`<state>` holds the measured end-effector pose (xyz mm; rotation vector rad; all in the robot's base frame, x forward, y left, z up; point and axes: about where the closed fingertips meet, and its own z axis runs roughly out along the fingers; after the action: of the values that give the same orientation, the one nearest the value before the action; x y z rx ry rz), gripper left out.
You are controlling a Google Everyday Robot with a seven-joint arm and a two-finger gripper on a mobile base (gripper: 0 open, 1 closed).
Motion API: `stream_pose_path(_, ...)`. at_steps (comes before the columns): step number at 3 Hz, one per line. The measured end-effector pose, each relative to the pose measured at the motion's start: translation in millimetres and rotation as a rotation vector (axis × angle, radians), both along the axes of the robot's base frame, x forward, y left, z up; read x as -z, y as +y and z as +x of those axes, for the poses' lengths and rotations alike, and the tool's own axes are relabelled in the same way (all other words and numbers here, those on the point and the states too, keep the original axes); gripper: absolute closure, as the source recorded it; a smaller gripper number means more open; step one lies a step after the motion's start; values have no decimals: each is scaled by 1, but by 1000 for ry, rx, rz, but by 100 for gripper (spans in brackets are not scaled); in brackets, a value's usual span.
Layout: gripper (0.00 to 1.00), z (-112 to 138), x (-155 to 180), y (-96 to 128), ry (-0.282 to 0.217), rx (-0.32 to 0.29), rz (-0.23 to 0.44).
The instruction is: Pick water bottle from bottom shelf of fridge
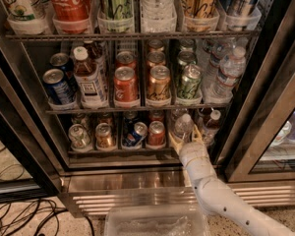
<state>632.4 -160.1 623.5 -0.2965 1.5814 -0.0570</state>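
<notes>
The fridge (137,181) stands open with three dark wire racks of drinks. On the bottom shelf (113,152), right of centre, stands the small clear water bottle (183,123) with a white cap. My gripper (185,135) reaches in from the lower right on a white arm. Its tan fingers (173,140) sit on both sides of the bottle's lower body, closing on it. The bottle stands upright at the shelf's front.
Several cans (104,135) line the bottom shelf to the left. A white-capped dark bottle (212,120) stands just right of my gripper. The glass door (265,132) hangs open at left. A clear plastic bin (157,222) sits below; cables (24,215) lie on the floor.
</notes>
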Motion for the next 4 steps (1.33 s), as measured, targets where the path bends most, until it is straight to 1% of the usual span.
stream_pose_path(2, 96, 3, 1, 2, 9, -9, 6)
stream_pose_path(3, 100, 3, 1, 2, 9, -9, 7)
stream_pose_path(4, 100, -3, -7, 1, 20, -28, 76)
